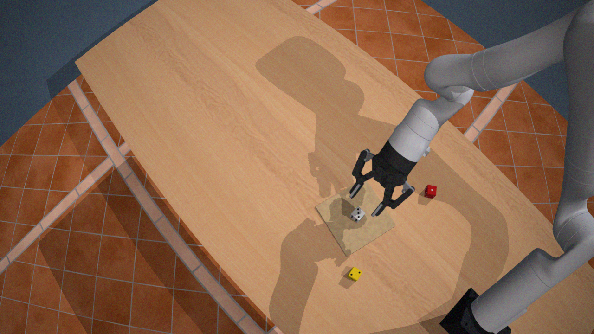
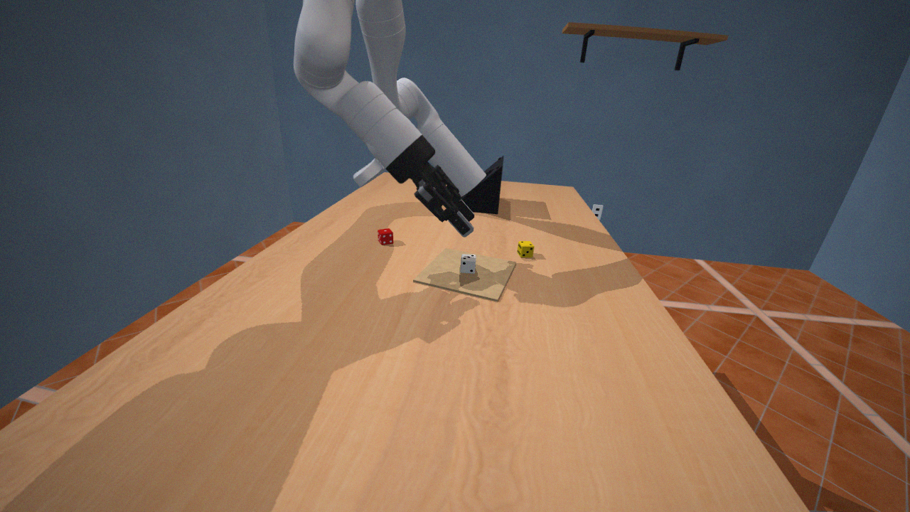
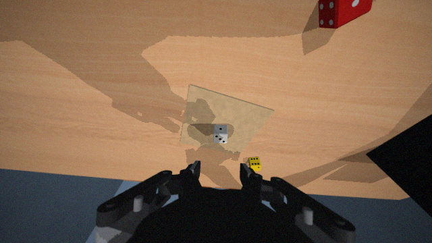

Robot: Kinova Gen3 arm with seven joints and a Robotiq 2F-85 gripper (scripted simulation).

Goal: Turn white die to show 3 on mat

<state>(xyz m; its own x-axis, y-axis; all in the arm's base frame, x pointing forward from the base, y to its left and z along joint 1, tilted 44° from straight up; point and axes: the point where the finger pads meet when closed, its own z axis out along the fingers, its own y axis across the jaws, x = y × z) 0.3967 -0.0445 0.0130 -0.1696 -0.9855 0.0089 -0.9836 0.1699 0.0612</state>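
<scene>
The white die [image 1: 357, 214] [image 2: 468, 263] [image 3: 220, 133] lies flat near the middle of the mat [image 1: 373, 232] [image 2: 490, 287] [image 3: 243, 109], with three pips on top. In the wrist view a side face with one pip also shows. The mat lies flat on the table. My gripper [image 1: 364, 205] [image 2: 466, 231] [image 3: 219, 169] is open and empty, tilted, and hangs above the mat, clear of the die. The yellow die [image 1: 355, 273] [image 2: 525, 249] [image 3: 254, 163] shows 2 on top. The red die [image 1: 430, 191] [image 2: 384, 237] [image 3: 345, 13] shows 1 on top.
The yellow and red dice lie on the wooden table [image 1: 207, 124] [image 2: 509, 382], off the mat and on different sides of it. The black arm base [image 1: 469, 311] [image 2: 488, 190] stands beyond the yellow die. A wall shelf [image 2: 643, 33] is far behind.
</scene>
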